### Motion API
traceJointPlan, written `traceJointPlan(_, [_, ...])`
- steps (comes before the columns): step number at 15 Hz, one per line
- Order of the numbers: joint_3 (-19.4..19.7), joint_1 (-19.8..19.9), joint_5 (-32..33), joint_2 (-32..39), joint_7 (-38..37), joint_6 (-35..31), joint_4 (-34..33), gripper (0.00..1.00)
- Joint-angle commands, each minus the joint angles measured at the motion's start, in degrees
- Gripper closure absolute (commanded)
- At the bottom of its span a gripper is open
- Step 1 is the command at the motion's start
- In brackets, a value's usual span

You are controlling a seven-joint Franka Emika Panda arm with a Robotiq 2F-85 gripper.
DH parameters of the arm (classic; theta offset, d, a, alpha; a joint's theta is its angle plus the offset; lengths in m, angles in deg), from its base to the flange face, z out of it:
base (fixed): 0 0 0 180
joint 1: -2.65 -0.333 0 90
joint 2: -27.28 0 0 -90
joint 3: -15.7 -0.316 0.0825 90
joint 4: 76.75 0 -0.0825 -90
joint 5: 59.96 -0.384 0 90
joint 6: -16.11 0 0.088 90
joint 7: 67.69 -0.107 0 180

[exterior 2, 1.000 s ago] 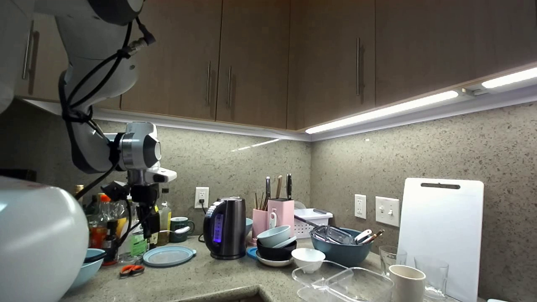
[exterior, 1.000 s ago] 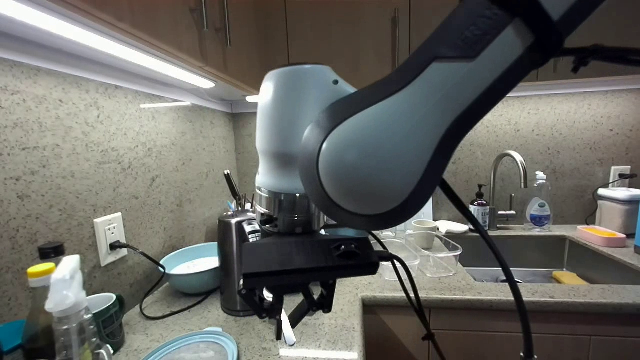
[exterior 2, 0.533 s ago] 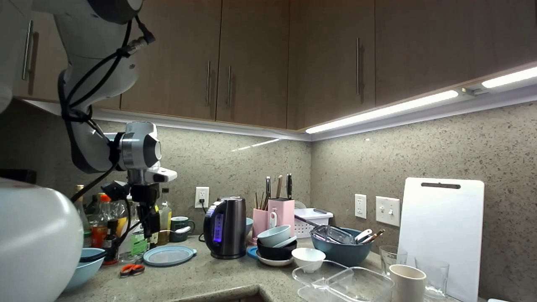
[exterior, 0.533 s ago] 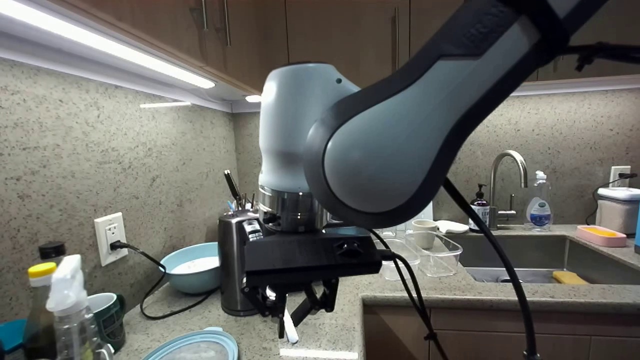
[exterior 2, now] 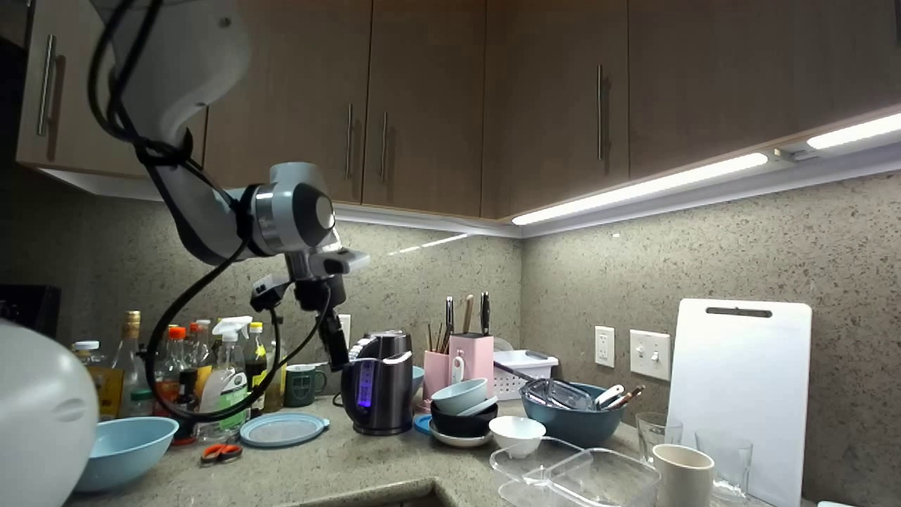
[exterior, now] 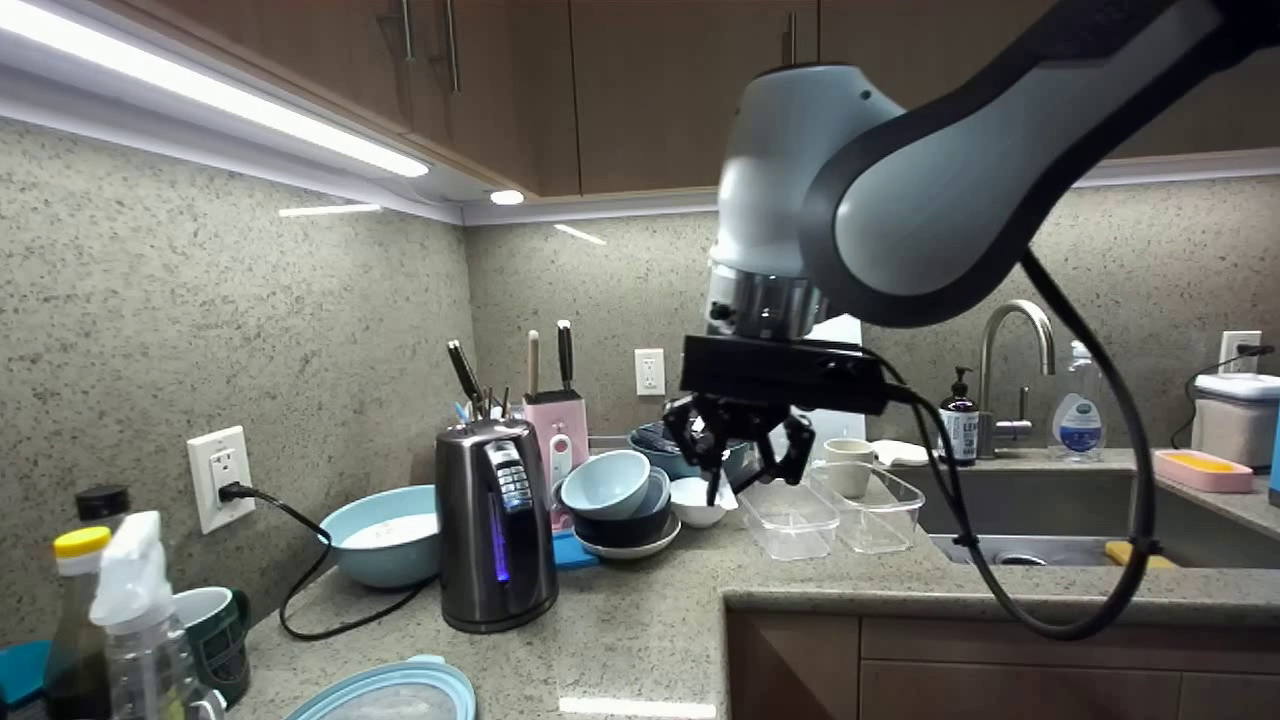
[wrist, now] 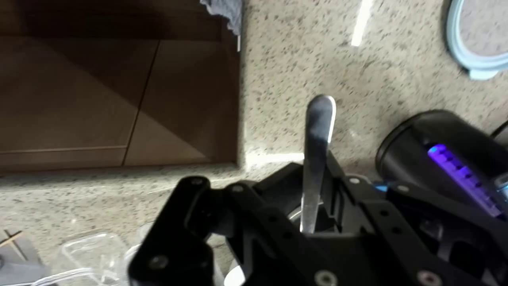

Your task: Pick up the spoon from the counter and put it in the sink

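As the black two-fingered hand (wrist: 316, 171) clamps one shiny metal spoon (wrist: 318, 127), fingers (wrist: 281, 176) nearly together, both hang above the grey-brown speckled stone surface (exterior: 640, 620). On that: 1 dark metal kettle (exterior: 490, 550), 1 round pale-blue lid (exterior 2: 284, 429), 1 pair orange-handled scissors (exterior 2: 220, 453). Let into it, apart from spoon: 1 rectangular stainless-steel sink (exterior: 1035, 502).

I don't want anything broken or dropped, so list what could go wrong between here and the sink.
The spoon juts out of the hand, so a bump might twist it loose.
Clear containers stand on the counter toward the sink; a low pass could knock them.
The cable sags in a wide loop and may snag.
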Motion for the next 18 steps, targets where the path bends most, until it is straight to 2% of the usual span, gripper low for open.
traceJointPlan(1, [-0.2, 7.3, -1.6, -13.7, -2.3, -2.0, 11.4, 0.96])
traceJointPlan(3, [1.0, 10.9, -4.1, -19.2, -1.2, -2.4, 15.7, 0.96])
traceJointPlan(4, [-1.4, 10.6, -3.7, -12.3, 0.8, -0.4, 9.5, 0.84])
traceJointPlan(6, [-0.7, 12.7, -4.7, -16.9, 1.0, -0.6, 13.1, 0.84])
traceJointPlan(10, [-0.8, 12.8, -5.1, -18.7, 1.1, -0.7, 14.5, 0.84])
traceJointPlan(11, [-0.8, 12.8, -5.1, -18.7, 1.1, -0.7, 14.5, 0.96])
traceJointPlan(12, [-0.4, 13.1, -5.6, -18.5, 1.3, -0.4, 14.1, 0.96])
traceJointPlan(14, [2.5, 16.1, -6.4, -19.9, 2.3, 0.7, 13.7, 0.96])
traceJointPlan(18, [9.7, 25.7, -7.6, -23.1, 3.4, 1.2, 13.6, 0.96])
